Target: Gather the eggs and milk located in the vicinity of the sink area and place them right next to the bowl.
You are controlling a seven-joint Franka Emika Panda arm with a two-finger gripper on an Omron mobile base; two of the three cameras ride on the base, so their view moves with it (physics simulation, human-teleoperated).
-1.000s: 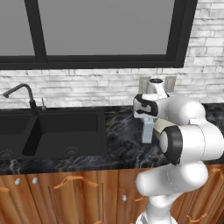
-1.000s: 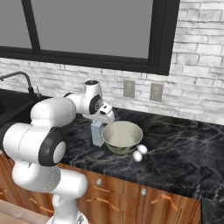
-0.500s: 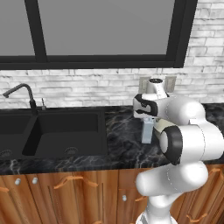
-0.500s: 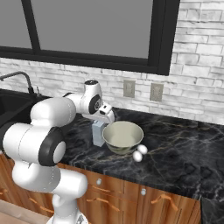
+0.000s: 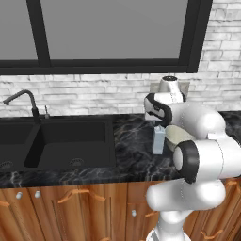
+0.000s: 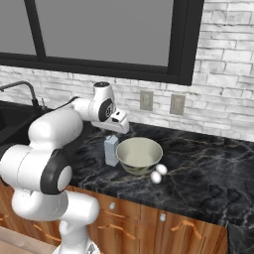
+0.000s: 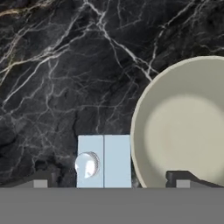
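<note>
**Milk down beside bowl, gripper spread above it**

Gripper [image 7: 109,179] hangs over milk [image 6: 111,150], jaws spread wide, nothing held: in hand view fingertips [image 7: 41,180] flank carton w/ clear gaps both sides, one tip over bare stone, other over bowl [image 6: 139,155] rim. Carton top not touching either tip as far as visible.

Milk stands upright on black marble counter [image 6: 208,168], just beside bowl on its sink-ward side; narrow gap or contact w/ bowl wall, can't tell which. In left base view milk [image 5: 158,140] sits in full view, bowl [image 5: 178,135] mostly hidden by arm's white link. Hand view: carton [image 7: 104,161] seen from above, round cap on top, bowl [image 7: 183,122] rim close along one side.

Eggs [image 6: 158,173]: two small white ovals in right base view, touching each other, just off bowl's front-right, near counter front edge. Looks like contact w/ bowl base, not sure.

Sink [image 5: 52,143] recessed at counter's left part, well apart from milk and bowl; faucet [image 5: 23,101] at its back-left corner. Strip of bare counter betw sink's right edge and carton.

Open room: wide bare counter to right of bowl, out to right end and back to brick wall [image 6: 223,99]; wall outlets [image 6: 161,102] above back edge behind bowl. Front of bowl tight: eggs and counter edge close. Space above bowl unobstructed. Wood cabinets [image 5: 70,212] below counter front.
</note>
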